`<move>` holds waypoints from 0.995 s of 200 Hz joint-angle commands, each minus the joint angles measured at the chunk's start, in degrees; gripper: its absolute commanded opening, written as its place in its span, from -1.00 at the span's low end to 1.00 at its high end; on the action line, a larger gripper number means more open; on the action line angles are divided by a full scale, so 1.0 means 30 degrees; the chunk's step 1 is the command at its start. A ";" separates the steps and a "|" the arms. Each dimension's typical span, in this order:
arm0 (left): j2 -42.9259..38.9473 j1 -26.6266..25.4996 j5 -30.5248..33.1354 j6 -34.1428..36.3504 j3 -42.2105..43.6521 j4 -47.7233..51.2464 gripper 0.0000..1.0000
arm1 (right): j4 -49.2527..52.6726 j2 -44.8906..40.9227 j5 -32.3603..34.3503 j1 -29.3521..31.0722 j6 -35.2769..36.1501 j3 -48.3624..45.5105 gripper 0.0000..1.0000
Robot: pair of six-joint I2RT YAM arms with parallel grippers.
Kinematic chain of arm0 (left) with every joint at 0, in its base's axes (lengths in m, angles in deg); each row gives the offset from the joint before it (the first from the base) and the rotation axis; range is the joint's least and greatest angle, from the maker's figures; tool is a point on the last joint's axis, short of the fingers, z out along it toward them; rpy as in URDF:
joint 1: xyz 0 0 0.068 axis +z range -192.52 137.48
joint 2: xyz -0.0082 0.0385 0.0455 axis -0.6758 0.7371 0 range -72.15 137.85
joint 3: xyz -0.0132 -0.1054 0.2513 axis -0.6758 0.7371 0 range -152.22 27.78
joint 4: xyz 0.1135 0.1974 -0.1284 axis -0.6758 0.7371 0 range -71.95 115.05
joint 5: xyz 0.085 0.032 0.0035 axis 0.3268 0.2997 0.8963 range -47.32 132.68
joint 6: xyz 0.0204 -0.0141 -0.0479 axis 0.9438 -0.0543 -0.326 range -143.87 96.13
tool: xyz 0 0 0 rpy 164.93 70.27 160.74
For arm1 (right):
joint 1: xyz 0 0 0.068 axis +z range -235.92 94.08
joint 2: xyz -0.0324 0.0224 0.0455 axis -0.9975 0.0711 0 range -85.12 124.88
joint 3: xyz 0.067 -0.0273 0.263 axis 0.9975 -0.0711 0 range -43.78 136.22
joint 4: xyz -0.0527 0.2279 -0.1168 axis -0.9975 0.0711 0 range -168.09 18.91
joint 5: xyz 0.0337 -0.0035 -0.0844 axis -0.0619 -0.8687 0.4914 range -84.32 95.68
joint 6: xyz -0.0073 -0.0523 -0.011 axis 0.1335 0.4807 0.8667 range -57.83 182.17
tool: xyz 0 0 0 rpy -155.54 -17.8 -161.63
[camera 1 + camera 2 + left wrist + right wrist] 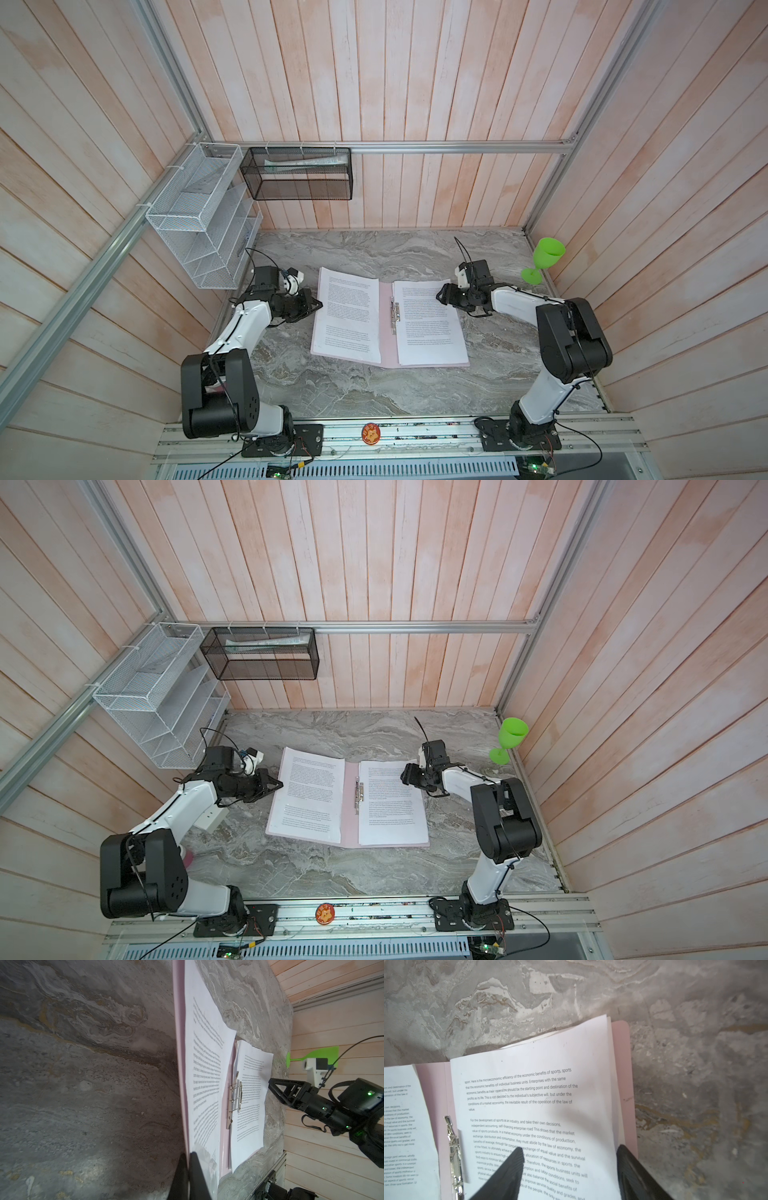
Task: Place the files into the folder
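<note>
Robot test booth: pale pink wooden plank walls [415,62] enclosing grey marble-patterned counter [374,390]; silver aluminium frame rails [457,146] running along walls.

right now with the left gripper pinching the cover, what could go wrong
The loose sheet on the folder cover that the left gripper pinches could slide off if that cover swings over. The right gripper hangs open over the right stack, in that cover's path; its sheets are fanned and might crease.
</note>
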 commanded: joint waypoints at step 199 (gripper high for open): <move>-0.1042 -0.0071 -0.0939 -0.0488 0.0036 -0.0532 -0.71 | -0.0995 -0.2641 -0.2452 -0.2427 -0.0440 -0.4870 0.45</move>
